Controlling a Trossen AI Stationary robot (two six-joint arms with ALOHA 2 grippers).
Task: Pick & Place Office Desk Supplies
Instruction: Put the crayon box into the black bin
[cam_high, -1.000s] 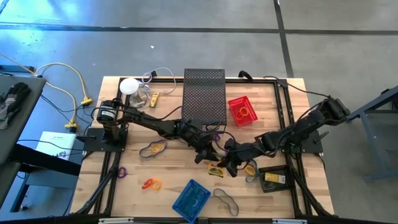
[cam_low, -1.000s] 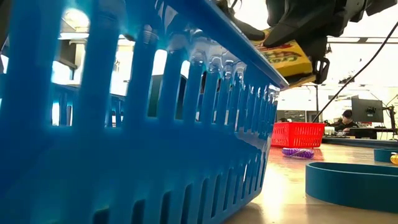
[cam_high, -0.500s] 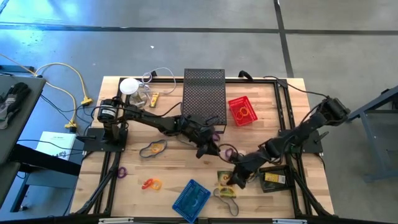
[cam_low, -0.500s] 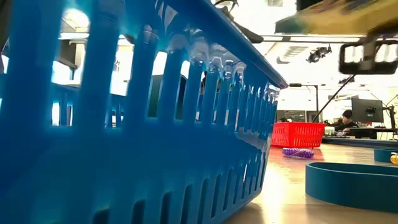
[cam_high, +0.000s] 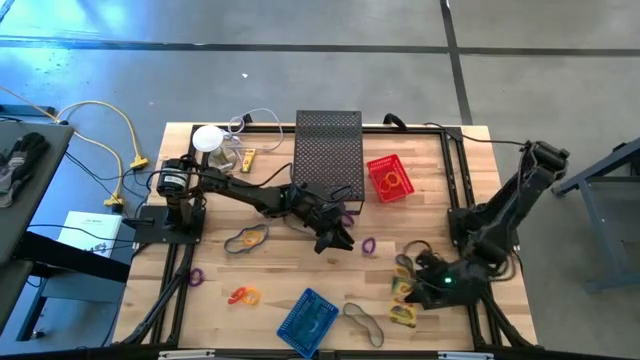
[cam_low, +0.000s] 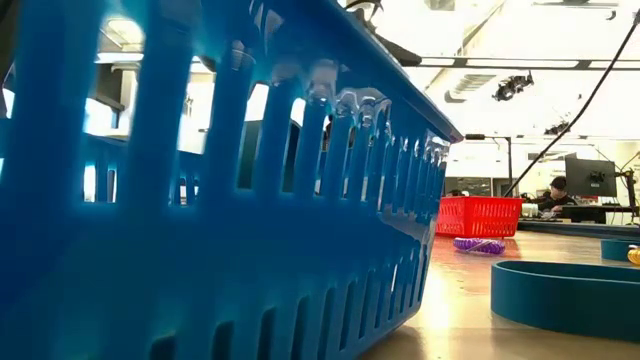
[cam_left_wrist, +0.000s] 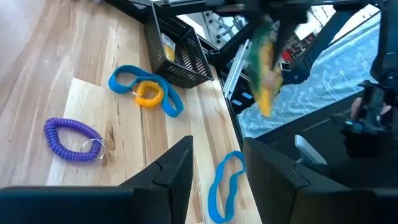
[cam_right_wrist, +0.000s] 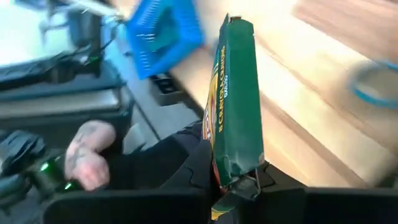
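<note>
The right end effector (cam_right_wrist: 239, 186) is clamped on a green crayon packet (cam_right_wrist: 235, 99) at the desk's (cam_high: 270, 285) near right corner — long axis standing upright. The left end effector (cam_high: 338, 241) hovers mid-desk, partly open, empty. Most supplies lie loose — blue basket (cam_high: 307, 320), purple coil (cam_left_wrist: 73, 140), orange band (cam_high: 243, 295).

The left arm reaches from its base at the left edge of the surface toward the middle, stretched out, with its end effector (cam_high: 340, 241) hanging well above the wood; its two dark fingers (cam_left_wrist: 171, 168) stand apart with nothing between them. The right arm is folded back over the near right corner (elbow high, wrist dropped), and its end effector (cam_high: 412, 290) is clamped on a packet (cam_right_wrist: 235, 93), which stands upright between the fingers in the right wrist view.
</note>
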